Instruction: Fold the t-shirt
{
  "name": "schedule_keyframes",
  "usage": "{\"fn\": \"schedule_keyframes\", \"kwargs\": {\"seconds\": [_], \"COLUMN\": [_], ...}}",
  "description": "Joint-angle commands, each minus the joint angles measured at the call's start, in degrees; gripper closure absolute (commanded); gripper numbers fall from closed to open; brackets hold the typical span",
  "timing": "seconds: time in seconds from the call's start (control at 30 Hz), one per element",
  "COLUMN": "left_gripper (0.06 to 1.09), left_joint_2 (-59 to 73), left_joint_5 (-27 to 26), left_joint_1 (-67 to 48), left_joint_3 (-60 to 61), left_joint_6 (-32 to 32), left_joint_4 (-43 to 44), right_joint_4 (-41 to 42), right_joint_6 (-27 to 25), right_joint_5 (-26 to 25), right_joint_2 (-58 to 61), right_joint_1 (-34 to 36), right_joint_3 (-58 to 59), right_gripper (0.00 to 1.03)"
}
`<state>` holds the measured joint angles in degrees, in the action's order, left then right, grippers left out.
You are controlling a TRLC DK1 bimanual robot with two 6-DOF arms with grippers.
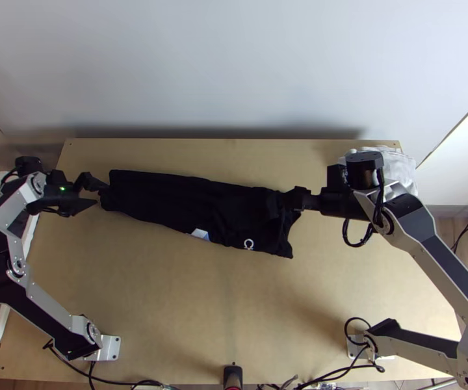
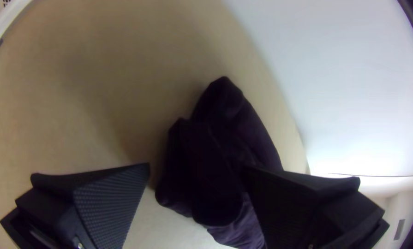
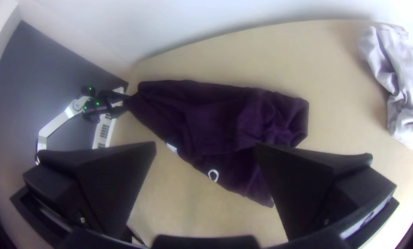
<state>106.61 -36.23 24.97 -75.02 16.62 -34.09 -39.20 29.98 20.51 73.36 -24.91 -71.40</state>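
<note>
The black T-shirt (image 1: 169,195) is lying on the wooden bench (image 1: 234,312) as a long, narrow bundle, apparently gathered or folded lengthwise, with a few loose creases. Its long axis is running across the bench from one arm's side to the other, slanting slightly toward the near edge on the right. The narrow end is pointing at the left hand (image 1: 100,194); the broader, more rumpled end is lying toward the right arm, its white lettering (image 1: 249,244) sitting by the near edge.

The left hand is holding nothing: its fingers are standing wide apart about the narrow end, one of them overlapping the cloth in its wrist view. The right hand (image 3: 206,144) is also gripping nothing, its fingers spread above the broad end. Each hand is thus facing its own end of the strip, the left being the nearer one to the narrow tip.

The folding seems to be partway along. The next move is probably calling for a fold across that long axis, one end going over toward the other. A shallow pinch could be catching just the top layer and pulling the bundle open.
</note>
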Motion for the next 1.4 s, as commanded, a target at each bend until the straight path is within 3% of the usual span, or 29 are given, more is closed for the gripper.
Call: {"fn": "schedule_keyframes", "kwargs": {"seconds": [0.0, 0.73, 0.8, 0.83, 0.87, 0.93, 1.2, 1.37], "left_gripper": [0.12, 0.12, 0.24, 0.37, 0.54, 1.07, 1.05, 1.05], "left_joint_2": [1.23, 7.30, 7.30, 7.39, 7.39, 7.21, -5.71, -11.33], "left_joint_5": [-2.88, 0.02, 0.37, 0.37, 0.37, 0.37, 0.28, 0.28], "left_joint_1": [-1.24, -5.99, -6.16, -6.43, -6.60, -6.69, -4.67, -1.94], "left_joint_3": [2.87, 0.14, 0.14, 0.14, 0.14, 0.32, 8.31, 9.98], "left_joint_6": [-0.36, 5.79, 5.79, 5.53, 5.09, 4.91, 1.40, -3.70], "left_joint_4": [2.09, 12.73, 12.82, 12.82, 12.82, 12.38, 9.65, 1.65], "right_joint_4": [-1.84, -7.65, -7.65, -7.65, -7.65, -7.65, -7.29, -6.33], "right_joint_6": [1.05, 1.84, 1.84, 1.75, 1.75, 1.75, 1.58, 1.58], "right_joint_5": [-0.12, 0.32, 0.32, 0.32, 0.32, 0.32, 0.32, 0.32], "right_joint_2": [-0.41, -0.68, -0.68, -0.68, -0.68, -0.68, -1.20, -1.82], "right_joint_1": [0.74, 1.18, 1.26, 1.26, 1.26, 1.35, 1.70, 1.70], "right_joint_3": [-1.73, -7.71, -7.88, -7.88, -7.97, -8.15, -8.32, -6.91], "right_gripper": [0.04, 0.04, 0.04, 0.05, 0.05, 0.05, 0.05, 0.05]}}
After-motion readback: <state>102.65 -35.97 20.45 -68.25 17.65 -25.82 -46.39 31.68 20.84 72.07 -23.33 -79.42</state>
